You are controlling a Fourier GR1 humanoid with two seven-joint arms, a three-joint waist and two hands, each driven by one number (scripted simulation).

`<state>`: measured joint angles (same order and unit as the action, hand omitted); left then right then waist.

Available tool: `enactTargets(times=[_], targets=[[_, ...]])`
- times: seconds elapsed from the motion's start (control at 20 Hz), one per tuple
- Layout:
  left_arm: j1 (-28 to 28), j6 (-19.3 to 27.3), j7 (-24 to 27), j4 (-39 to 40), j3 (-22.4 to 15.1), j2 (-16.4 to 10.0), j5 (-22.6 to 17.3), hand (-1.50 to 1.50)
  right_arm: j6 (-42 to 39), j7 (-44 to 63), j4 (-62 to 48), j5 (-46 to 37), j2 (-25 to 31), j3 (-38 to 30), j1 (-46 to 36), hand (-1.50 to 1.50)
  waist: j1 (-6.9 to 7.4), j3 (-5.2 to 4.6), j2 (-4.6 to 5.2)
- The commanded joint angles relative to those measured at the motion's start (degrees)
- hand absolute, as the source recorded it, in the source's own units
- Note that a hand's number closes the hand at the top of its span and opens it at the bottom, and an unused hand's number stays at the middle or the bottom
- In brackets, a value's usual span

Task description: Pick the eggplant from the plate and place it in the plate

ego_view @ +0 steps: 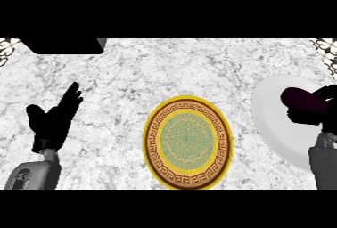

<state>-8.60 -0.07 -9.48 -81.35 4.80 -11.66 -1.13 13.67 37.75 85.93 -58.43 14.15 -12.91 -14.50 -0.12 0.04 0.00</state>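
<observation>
Over the white plate (273,124) at right, the right hand (308,118) curls round the eggplant (302,99); whether it is lifted clear cannot be told. Grasp appears made; transfer to the patterned plate (151,138) at centre and release are left to do. Left hand (56,118) rests near the left edge, fingers straight and spread, holding nothing.
</observation>
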Motion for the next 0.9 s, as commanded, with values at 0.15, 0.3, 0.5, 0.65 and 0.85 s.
enactTargets(times=[0.15, 0.3, 0.5, 0.65, 0.85], targets=[[-0.83, -0.47, 0.75, 1.29, 0.83, 0.22, -0.23, 0.0, -2.13, -14.75, -11.07, 13.67, 4.19, -5.58, 0.38, -1.5, 0.27, 0.0, 0.11], [-2.09, -2.08, 1.43, 3.3, 2.55, -1.49, -0.83, 0.0, 1.0, -17.1, -5.31, 13.13, 2.94, -4.39, 1.77, -1.5, 0.02, -0.04, 0.01], [-5.1, 0.61, 1.66, 5.5, 0.93, 0.72, 1.27, 0.0, 5.39, -25.74, -2.44, 16.92, 3.92, -5.7, -0.51, -1.5, -0.48, -0.01, 0.12], [-1.82, -0.11, -0.92, 1.37, 0.81, 0.5, 0.19, 0.0, 6.11, -29.06, 4.71, 23.1, -0.16, -4.91, -0.57, -1.5, -0.27, 0.02, -0.21], [1.14, -2.17, 0.42, -0.02, 1.72, -0.33, -1.31, 0.0, 4.02, -22.0, 13.63, 27.96, -2.11, -6.79, -0.22, -1.5, -0.22, -0.06, -0.23]])
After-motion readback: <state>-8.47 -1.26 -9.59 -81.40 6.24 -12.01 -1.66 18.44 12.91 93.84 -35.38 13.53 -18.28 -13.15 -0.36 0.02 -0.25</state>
